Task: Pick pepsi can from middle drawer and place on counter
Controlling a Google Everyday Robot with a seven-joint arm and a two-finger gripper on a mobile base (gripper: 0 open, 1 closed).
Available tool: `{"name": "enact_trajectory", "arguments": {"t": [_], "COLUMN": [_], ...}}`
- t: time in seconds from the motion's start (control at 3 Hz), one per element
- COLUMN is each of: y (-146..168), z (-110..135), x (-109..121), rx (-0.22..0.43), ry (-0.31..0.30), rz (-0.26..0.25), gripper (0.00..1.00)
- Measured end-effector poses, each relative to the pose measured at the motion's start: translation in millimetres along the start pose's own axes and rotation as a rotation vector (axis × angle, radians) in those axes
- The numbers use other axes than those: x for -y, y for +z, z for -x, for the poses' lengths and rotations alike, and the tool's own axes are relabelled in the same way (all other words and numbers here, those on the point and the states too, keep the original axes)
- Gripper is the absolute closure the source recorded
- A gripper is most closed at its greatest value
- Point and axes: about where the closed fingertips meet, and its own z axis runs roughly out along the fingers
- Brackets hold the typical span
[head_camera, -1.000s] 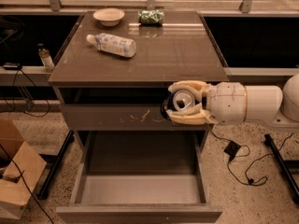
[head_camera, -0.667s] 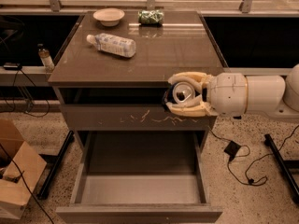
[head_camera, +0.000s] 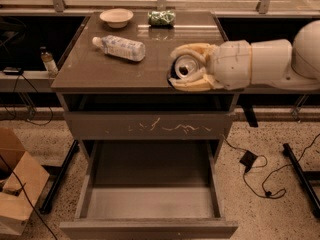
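Gripper (head_camera: 177, 69) risen since earlier, now over counter (head_camera: 100, 70) front edge, clamped around pepsi can (head_camera: 188, 67).

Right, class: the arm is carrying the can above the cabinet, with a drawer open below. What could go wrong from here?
1. The gripper holds the pepsi can seemingly right at the counter's front edge; released there, it might tip off into the open middle drawer.
2. The plastic bottle lies on its side just left of the fingers; pushing further in could set it rolling.
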Motion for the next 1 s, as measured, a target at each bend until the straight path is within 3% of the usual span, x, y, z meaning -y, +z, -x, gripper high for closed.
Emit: {"name": "enact_trajectory", "arguments": {"t": [0.33,1.0], "y": [14,28], "z": [1,-11], "x": [55,119], "rx": [0.008,0.009], "ry": [-0.076,-0.137], "rz": [-0.026,-0.07], "gripper": [1.0,1.0]}}
